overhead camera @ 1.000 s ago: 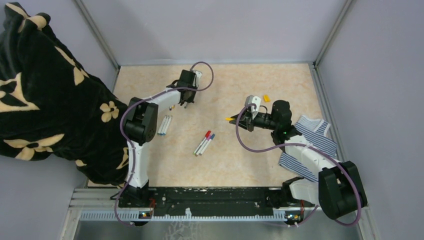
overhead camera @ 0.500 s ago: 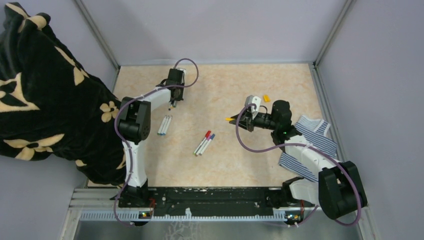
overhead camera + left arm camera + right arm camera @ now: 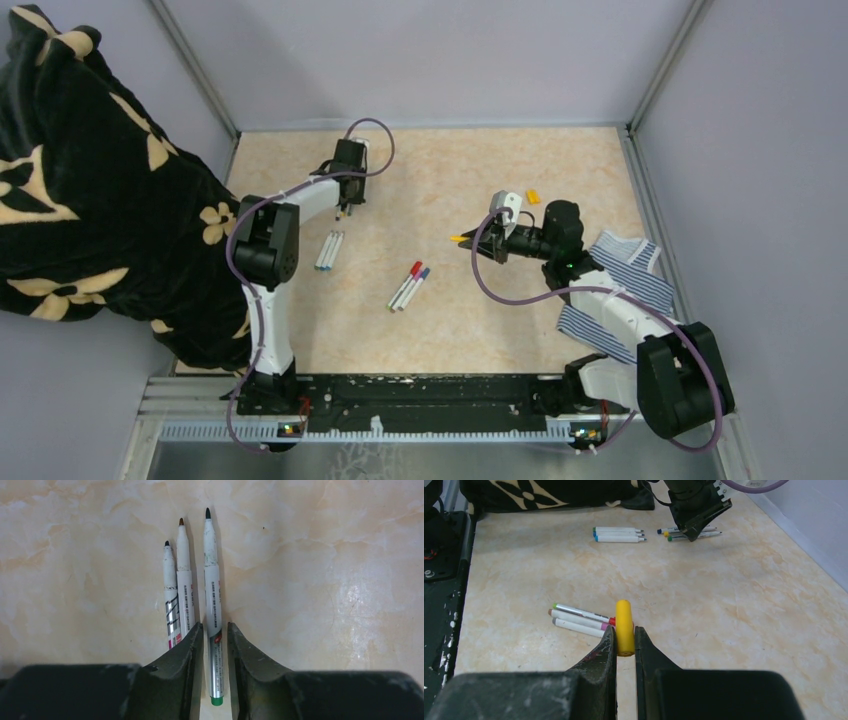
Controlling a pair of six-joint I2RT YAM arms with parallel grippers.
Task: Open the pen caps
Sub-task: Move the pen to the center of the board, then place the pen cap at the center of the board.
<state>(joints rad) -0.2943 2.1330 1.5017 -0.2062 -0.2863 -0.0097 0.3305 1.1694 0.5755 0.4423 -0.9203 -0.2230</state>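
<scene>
Now left gripper (image 3: 215, 627), slightly spread, straddles a pen (image 3: 212, 580) pointing twelve o'clock; withdrawing crookedly could roll it. Right gripper (image 3: 625, 631) pinches a yellow cap (image 3: 624, 614).

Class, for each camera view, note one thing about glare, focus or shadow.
Left wrist view: glare patch on the table right of the uncapped pens; left end effector dark, soft-edged. Right wrist view: yellow cap sharp, far pens softer. Top view: even light, faint shadows.

Above the black base rail (image 3: 420, 392), the left arm (image 3: 264, 320) and right arm (image 3: 625, 315) show white shells (image 3: 315, 197), bulky black joint housings (image 3: 272, 250) and purple cables (image 3: 372, 124); the left gripper (image 3: 215, 627)'s fingers (image 3: 184, 656) are dark scuffed wedges.
</scene>
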